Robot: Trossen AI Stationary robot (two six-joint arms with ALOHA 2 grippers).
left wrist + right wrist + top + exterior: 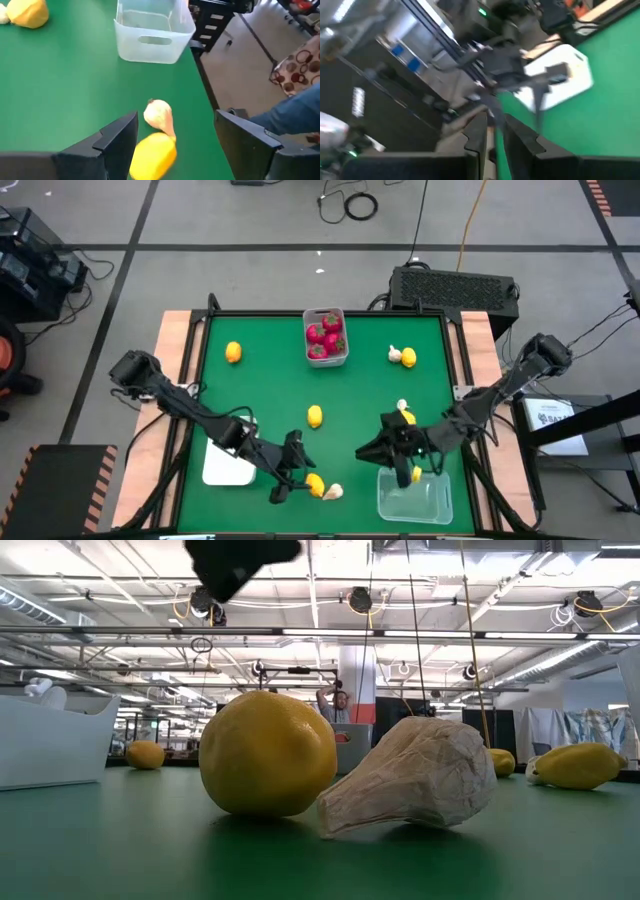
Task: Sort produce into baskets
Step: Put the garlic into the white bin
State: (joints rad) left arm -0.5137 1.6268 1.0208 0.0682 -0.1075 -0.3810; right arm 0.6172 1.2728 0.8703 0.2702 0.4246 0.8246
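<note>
1. Green felt covers the surface point(270, 380), on which three containers stand: a grey-white bin point(326, 337) of red pieces at the far edge, a white tray point(228, 465) near the left arm, and a clear tub point(414, 496) at the near right.
2. Left pincer point(293, 470) hovers low by the near edge with its jaws well apart and nothing between them; a lemon point(152, 156) and a garlic bulb point(159, 115) lie touching each other just ahead of it, as the left wrist view shows.
3. Right pincer point(385, 450) hangs beside the clear tub, its jaws almost closed; yellow shows against that arm in the high view, but whether a lemon is gripped cannot be told.
4. Loose produce remains: one lemon point(233, 352) at the far left, one lemon point(315, 416) mid-surface, a lemon-and-garlic pair point(402, 357) at the far right, and another at the near edge.
5. Step in hand, by judgement: the left arm is lining up on the near pair.
6. Next move calls for picking one piece alone, so the jaws must straddle it without nudging its neighbour, then close, lift and carry it to its container.
</note>
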